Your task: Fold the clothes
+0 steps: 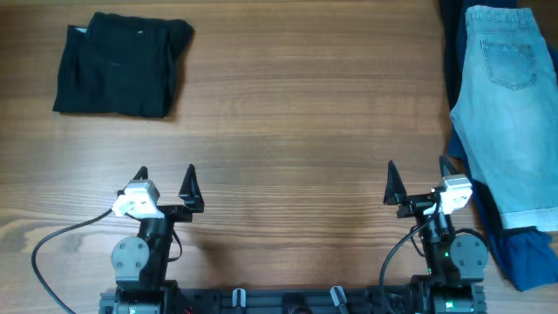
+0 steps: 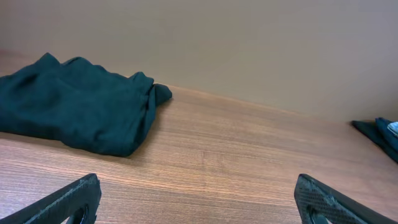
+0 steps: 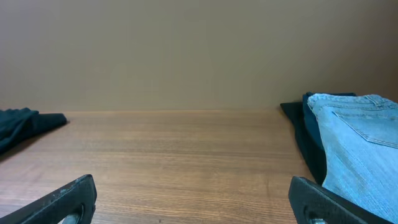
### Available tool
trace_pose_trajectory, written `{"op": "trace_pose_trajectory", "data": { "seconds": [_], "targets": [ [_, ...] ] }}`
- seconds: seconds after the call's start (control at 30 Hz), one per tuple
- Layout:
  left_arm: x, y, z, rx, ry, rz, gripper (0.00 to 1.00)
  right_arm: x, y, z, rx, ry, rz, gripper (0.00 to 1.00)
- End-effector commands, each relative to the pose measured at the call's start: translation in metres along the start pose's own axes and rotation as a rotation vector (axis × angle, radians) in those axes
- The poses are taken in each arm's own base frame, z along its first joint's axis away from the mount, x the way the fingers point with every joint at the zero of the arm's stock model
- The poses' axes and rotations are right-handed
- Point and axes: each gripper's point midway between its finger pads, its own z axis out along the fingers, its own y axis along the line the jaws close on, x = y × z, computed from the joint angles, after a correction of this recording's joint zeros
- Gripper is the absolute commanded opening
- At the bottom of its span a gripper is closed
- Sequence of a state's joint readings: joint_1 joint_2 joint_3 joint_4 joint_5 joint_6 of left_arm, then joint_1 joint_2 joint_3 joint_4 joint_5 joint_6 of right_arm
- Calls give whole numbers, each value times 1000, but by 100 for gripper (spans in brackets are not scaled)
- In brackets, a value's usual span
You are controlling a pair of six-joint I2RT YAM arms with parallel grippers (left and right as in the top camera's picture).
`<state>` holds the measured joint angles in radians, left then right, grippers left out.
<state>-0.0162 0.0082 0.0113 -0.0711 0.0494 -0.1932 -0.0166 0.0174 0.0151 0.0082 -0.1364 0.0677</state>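
Pale light-blue denim shorts (image 1: 514, 113) with a stitched back pocket and cuffed hem lie at the right edge of the wooden table, on top of dark navy garments (image 1: 523, 253). They also show in the right wrist view (image 3: 360, 143). A folded black garment (image 1: 118, 65) lies at the far left; it also shows in the left wrist view (image 2: 74, 109). My left gripper (image 1: 166, 187) is open and empty near the front edge. My right gripper (image 1: 418, 183) is open and empty, just left of the shorts.
The wooden table (image 1: 296, 131) spans the view. A cable (image 1: 61, 240) runs from the left gripper's camera toward the front left. The arm bases stand at the front edge.
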Motion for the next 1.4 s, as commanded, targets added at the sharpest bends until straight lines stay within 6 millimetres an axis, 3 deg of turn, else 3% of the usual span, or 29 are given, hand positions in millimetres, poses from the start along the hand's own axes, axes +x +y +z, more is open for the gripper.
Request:
{"op": "trace_pose_trajectory", "data": {
  "seconds": [0.0,1.23,1.37],
  "targets": [
    [3,4,0,-16,4,-3,100,2,-1,0,6,-2,13,100],
    [2,4,0,-16,4,-3,100,2,-1,0,6,-2,13,100],
    [2,-3,0,25,7,-3,100,4,-9,0,51,4,14,100]
  ]
}}
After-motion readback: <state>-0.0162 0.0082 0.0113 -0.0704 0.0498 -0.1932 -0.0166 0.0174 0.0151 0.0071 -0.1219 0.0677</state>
